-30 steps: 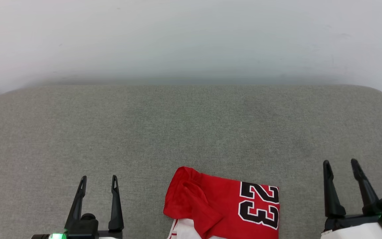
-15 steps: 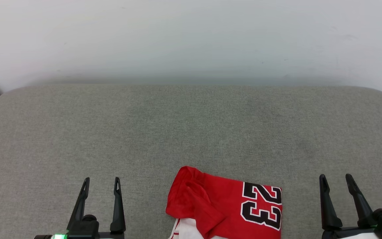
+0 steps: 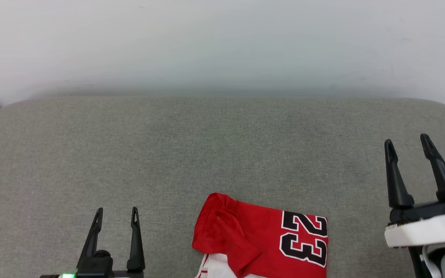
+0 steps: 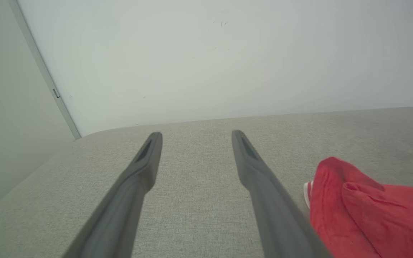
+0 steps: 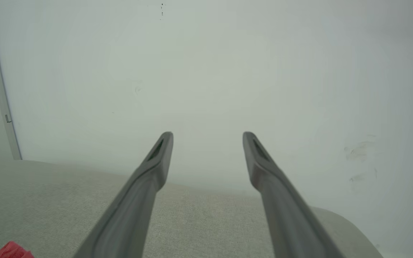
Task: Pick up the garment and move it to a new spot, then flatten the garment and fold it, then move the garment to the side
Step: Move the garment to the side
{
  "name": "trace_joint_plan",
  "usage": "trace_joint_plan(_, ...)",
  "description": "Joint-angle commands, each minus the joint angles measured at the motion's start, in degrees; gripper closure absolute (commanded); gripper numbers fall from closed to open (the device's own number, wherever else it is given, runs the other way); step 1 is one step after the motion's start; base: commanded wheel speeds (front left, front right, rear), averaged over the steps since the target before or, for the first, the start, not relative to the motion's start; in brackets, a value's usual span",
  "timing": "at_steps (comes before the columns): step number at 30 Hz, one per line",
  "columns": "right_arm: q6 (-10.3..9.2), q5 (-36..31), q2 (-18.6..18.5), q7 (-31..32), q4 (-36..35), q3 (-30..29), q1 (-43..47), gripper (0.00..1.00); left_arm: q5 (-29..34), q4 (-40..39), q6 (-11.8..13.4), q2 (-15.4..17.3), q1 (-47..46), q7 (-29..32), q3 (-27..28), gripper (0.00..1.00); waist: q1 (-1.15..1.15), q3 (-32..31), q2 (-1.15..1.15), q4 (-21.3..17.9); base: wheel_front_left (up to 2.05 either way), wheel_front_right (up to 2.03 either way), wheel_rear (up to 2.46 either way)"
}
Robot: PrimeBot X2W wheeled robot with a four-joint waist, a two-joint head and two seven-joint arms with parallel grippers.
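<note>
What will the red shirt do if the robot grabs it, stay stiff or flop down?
The red shirt will probably flop and hang, since it lies in soft folds and wrinkles. It likely unfolds when lifted, as loose layers overlap, white under red. It seems unlikely to slide by itself on the grey woven cushion.

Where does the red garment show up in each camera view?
Head view: garment at bottom centre, number 23 showing.
Left wrist view: garment at lower right.
Right wrist view: garment as a red sliver, bottom-left corner.
Shared landmark: grey cushion meeting the white wall.
</note>
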Motion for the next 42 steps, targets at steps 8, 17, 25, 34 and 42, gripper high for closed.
trace_joint_plan(8, -0.03, 16.55, -12.61, 31.65, -1.10, 8.60, -5.51, 0.00, -0.12, -0.12, -0.43, -0.48, 0.05, -0.12, 0.79, 0.00, 0.00, 0.98, 0.00, -0.28, 0.00, 0.00, 0.00)
trace_joint_plan(17, -0.03, 38.60, -17.02, 54.32, 2.71, 7.75, -3.19, 0.00, 0.11, -0.38, -0.95, -0.89, -1.86, -0.12, 0.88, 0.00, 0.00, 3.64, 0.00, -0.06, 0.00, 0.00, 0.00)
trace_joint_plan(25, -0.03, 47.48, -16.55, 62.03, 5.37, 8.71, -1.92, 0.00, 0.27, -0.53, -1.70, -1.13, -4.71, -0.12, 0.87, 0.00, 0.00, 7.95, 0.00, 1.48, 0.00, 0.00, 0.00)
trace_joint_plan(34, -0.03, 48.82, -14.44, 60.77, 8.32, 14.48, -3.79, 0.00, 0.13, -0.47, -1.91, -1.52, -7.41, -0.12, 0.82, 0.00, 0.00, 11.81, 0.00, 3.09, 0.00, 0.00, 0.00)
trace_joint_plan(42, -0.07, 47.02, -14.08, 59.59, 12.94, 21.69, -6.34, 0.00, 0.12, -0.06, -1.92, -1.86, -8.95, -0.12, 0.35, 0.00, 0.00, 13.58, 0.00, 3.95, 0.00, 0.00, 0.00)
